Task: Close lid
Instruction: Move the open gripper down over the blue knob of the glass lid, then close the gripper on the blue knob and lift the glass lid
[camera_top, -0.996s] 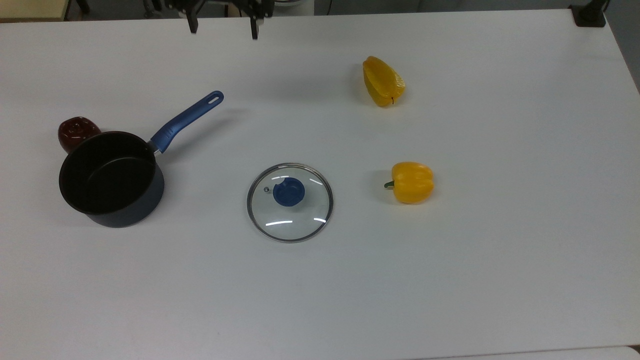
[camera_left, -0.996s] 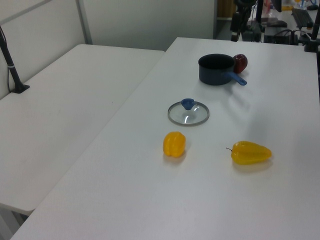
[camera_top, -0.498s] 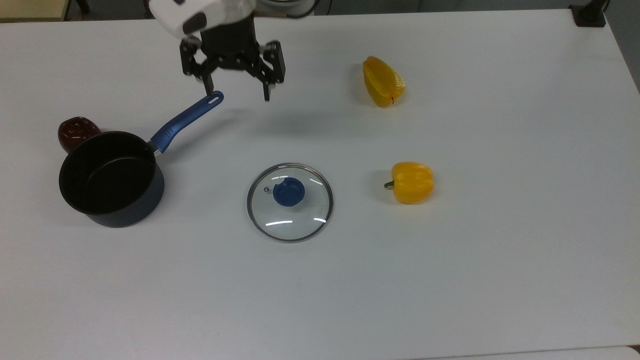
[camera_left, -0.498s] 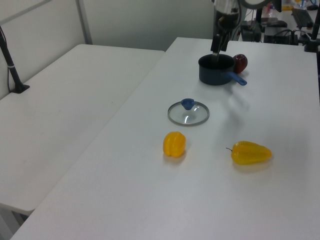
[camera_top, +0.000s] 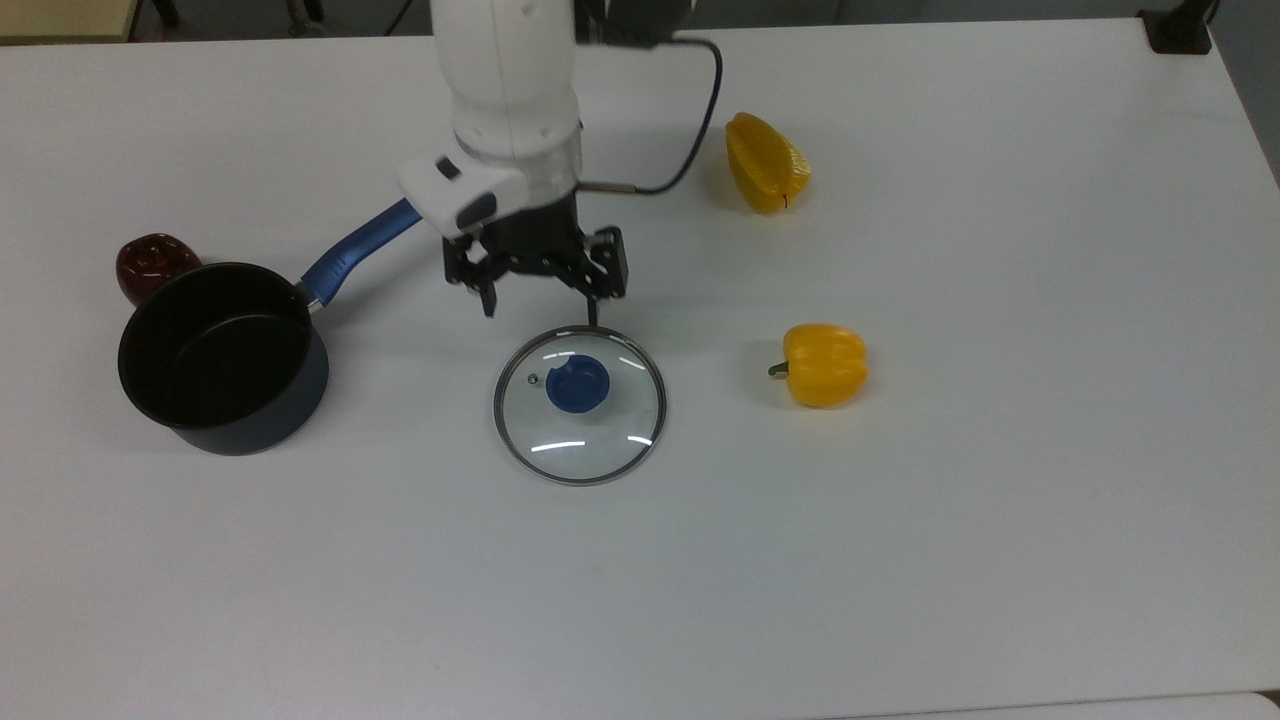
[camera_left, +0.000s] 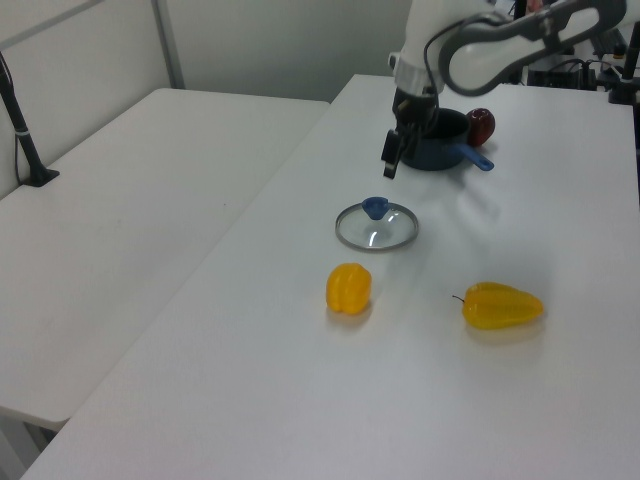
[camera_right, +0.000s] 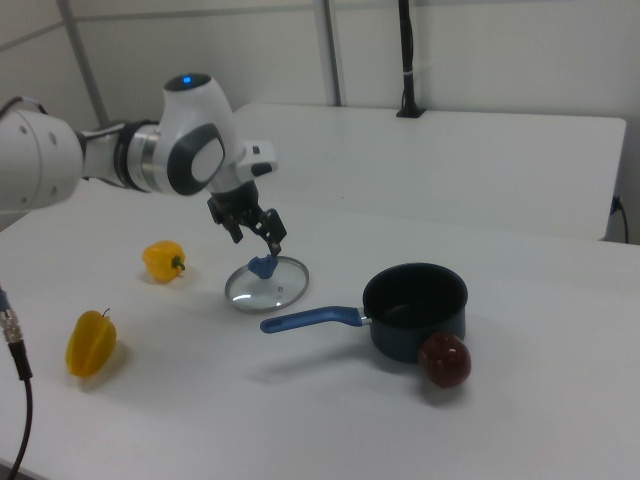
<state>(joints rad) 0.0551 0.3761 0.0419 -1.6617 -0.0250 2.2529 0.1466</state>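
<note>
Glass lid (camera_top: 580, 405) flat on table, under spread claw (camera_top: 540, 308).

Fingers (camera_right: 257, 232) spread above lid (camera_right: 266, 282), w/o touching.

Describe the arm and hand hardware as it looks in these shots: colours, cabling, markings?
The arm is glossy white with rounded links and dark grey joint sections; the right view shows a small blue light on top of one joint. A dark cable loops off the wrist. The hand is a black open-frame linkage with two slim black fingers, under a white wrist block bearing a dark patch.
</note>
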